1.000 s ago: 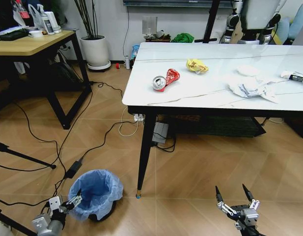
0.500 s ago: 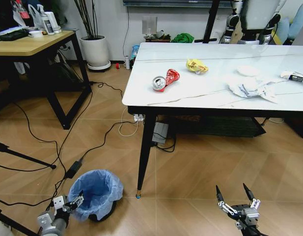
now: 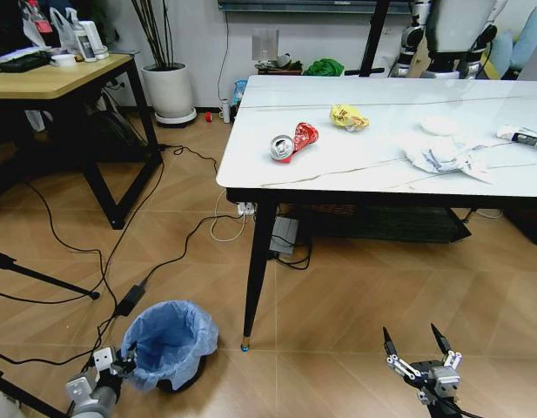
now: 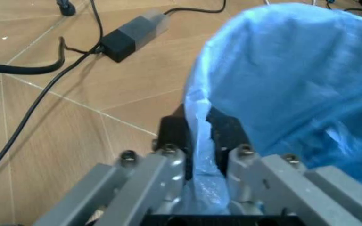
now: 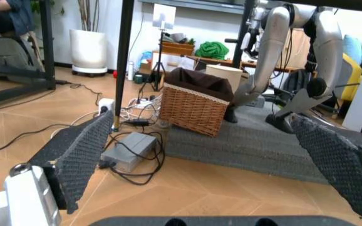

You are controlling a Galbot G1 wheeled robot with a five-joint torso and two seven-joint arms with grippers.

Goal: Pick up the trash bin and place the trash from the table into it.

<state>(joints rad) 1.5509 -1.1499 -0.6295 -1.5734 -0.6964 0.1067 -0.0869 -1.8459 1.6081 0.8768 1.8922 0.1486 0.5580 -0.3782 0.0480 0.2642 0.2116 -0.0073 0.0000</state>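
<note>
The trash bin (image 3: 168, 341), dark and lined with a puffy light-blue bag, stands on the floor by the table's front-left leg. My left gripper (image 3: 120, 360) sits at the bin's near-left rim. In the left wrist view it (image 4: 200, 136) is shut on a fold of the bag at the trash bin (image 4: 294, 80) rim. On the white table (image 3: 251, 174) lie the trash: a crushed red-silver can (image 3: 292, 142), a yellow wrapper (image 3: 348, 117), crumpled white paper (image 3: 446, 157), a white disc (image 3: 439, 125) and a long wrapper (image 3: 525, 137). My right gripper (image 3: 409, 335) hangs open low over the floor, its fingers (image 5: 80, 150) wide apart.
Black cables and a power brick (image 3: 129, 300) lie on the floor left of the bin. A tan wooden desk (image 3: 50, 78) stands at the far left with a white plant pot (image 3: 170, 91) behind it. A wicker basket (image 5: 197, 106) sits under the table.
My left gripper has shifted slightly down and to the left at the bin's rim, and the bag edge has stayed in place. The right arm has stayed put.
</note>
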